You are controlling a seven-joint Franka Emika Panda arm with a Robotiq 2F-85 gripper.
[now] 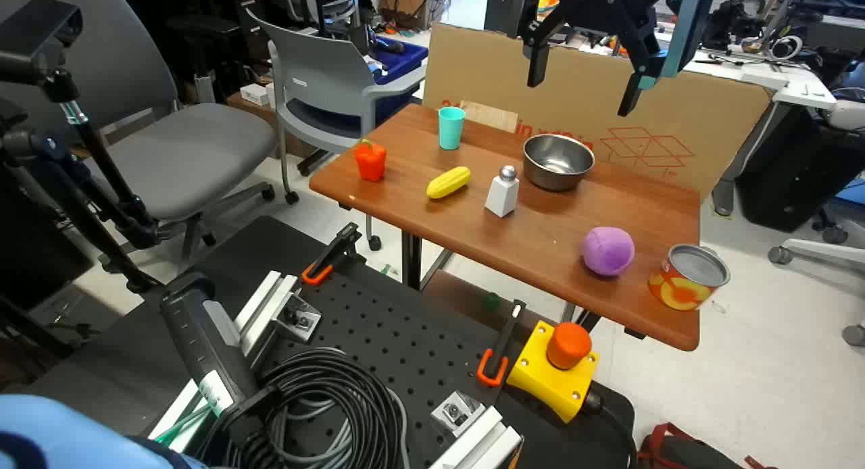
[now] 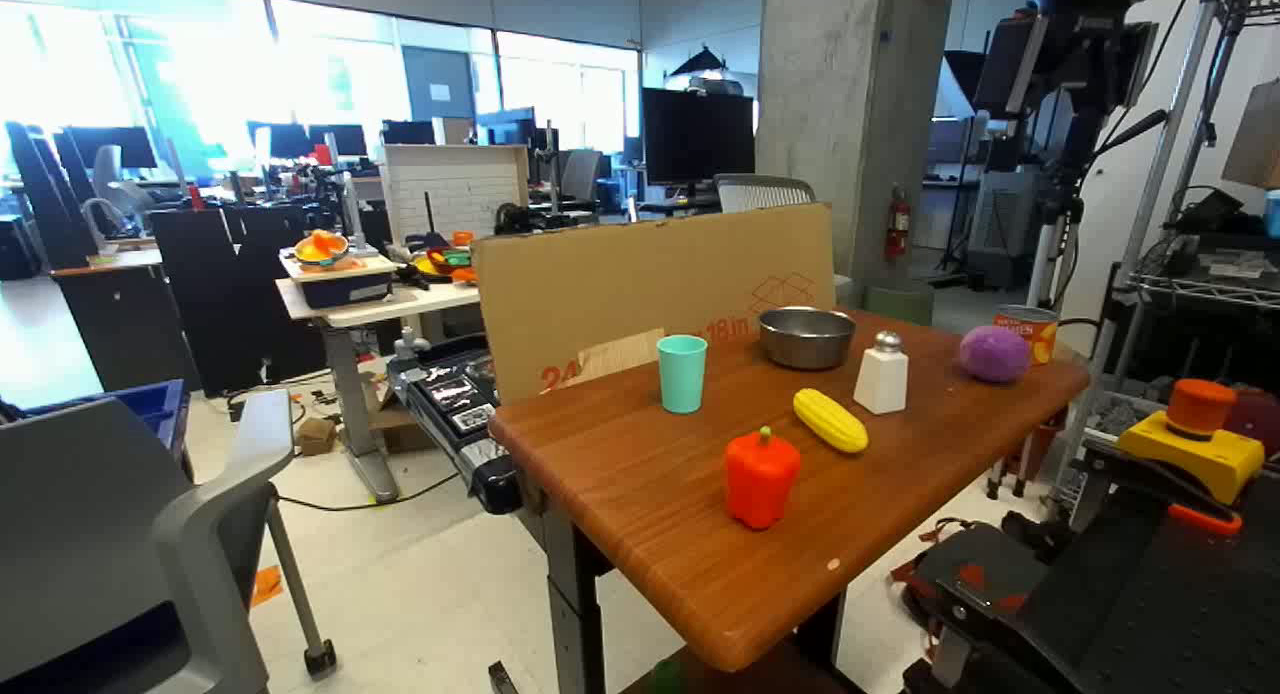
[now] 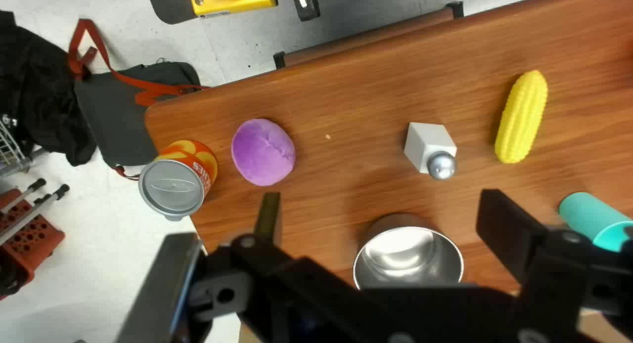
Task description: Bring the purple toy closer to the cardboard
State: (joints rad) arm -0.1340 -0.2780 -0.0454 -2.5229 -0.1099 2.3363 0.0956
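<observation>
Purple toy (image 3: 263, 151) sits on the bench (image 1: 662, 212) near the long edge away from the cardboard (image 2: 655, 294), which stands on edge along the opposite long side. In the wrist view the toy is just beside the fruit can (image 3: 180, 180), apart, a narrow strip of wood between.

Pincer (image 1: 580, 92): wide, fingers (image 1: 538, 65) well parted, nothing held; hangs well above the bench.

Key relation: in the wrist view the toy lies up and left, ahead of the can-side finger, not centred between the two. The offset toward the can end is plain; how much of the upward part is camera slant cannot be told. Single arm, so no choice of side. Toy is near round, no marked long axis; its own turn should matter little. The can matters more: the finger-to-finger line runs roughly along the toy-to-can line, so at this wrist angle one finger would have to enter that narrow gap. A turned wrist may be safer.

Judged step: before the grasp, goal not yet met. Next move calls for a shift toward the can end, then a descent over the toy. Surface looks plush; probably yields under a squeeze. Metal bowl (image 3: 408, 256) lies to one side of the direct route to the cardboard; a low, drifting carry could knock it.
</observation>
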